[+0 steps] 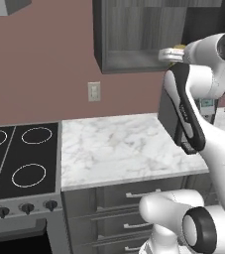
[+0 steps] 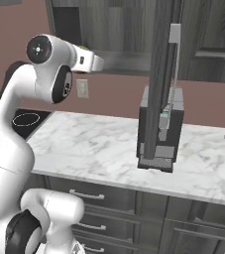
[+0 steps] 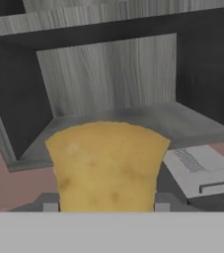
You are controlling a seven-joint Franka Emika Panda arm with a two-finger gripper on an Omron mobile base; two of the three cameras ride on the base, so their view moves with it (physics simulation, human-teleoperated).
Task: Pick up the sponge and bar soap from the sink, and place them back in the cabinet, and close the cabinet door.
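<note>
- One mustard-yellow lumpy sponge (image 3: pixel 107 165) sits clamped between the two-finger gripper (image 3: pixel 106 207) tips.
- It hangs just before the dark grey wood-grain wall cabinet (image 3: pixel 108 84), whose tall door (image 2: pixel 162 74) stands ajar.

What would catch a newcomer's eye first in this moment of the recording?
The mustard-yellow sponge looms large in the hand view, clamped in the end effector and held up in front of the open cabinet with its grey shelf. In the base views the white arm reaches high toward that cabinet above the marble counter. The cabinet door stands swung open, edge-on, in the right base view.
</note>
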